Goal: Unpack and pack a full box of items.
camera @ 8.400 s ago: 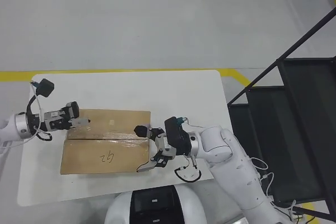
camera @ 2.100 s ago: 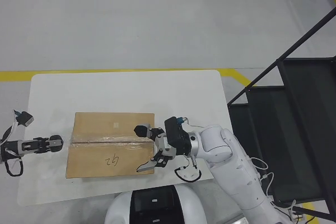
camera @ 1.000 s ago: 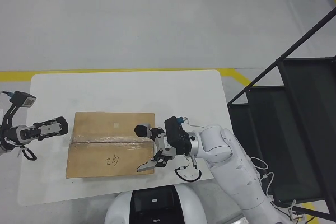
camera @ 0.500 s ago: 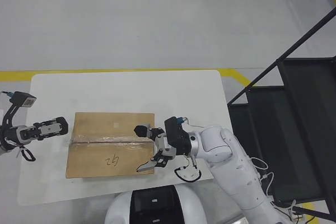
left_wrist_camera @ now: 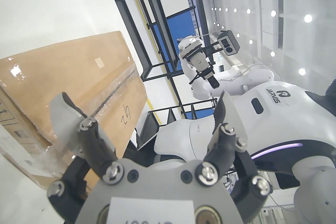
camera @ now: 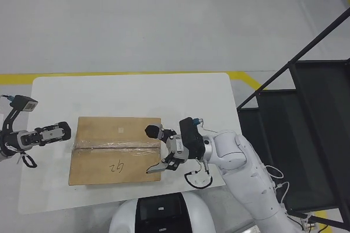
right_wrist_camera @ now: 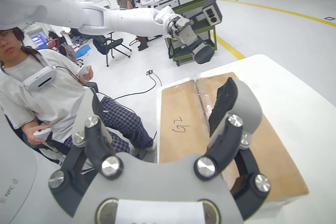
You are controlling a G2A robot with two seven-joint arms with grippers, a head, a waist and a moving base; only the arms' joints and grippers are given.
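Bracketing the taped cardboard box (camera: 114, 148) on the white worktop (camera: 134, 93), both sets of fingers spread apart.
My right fingers (camera: 152, 130) gape over the box's right end, a black ribbed pad above the glossy clear tape along the centre seam; whether they touch I cannot tell. My left fingers (camera: 61, 131) hang just off the opposite end, curved grey shells parted, holding nothing. The box is flat, rectangular, matte brown and closed, lying mid-way across the smooth, round-cornered worktop.
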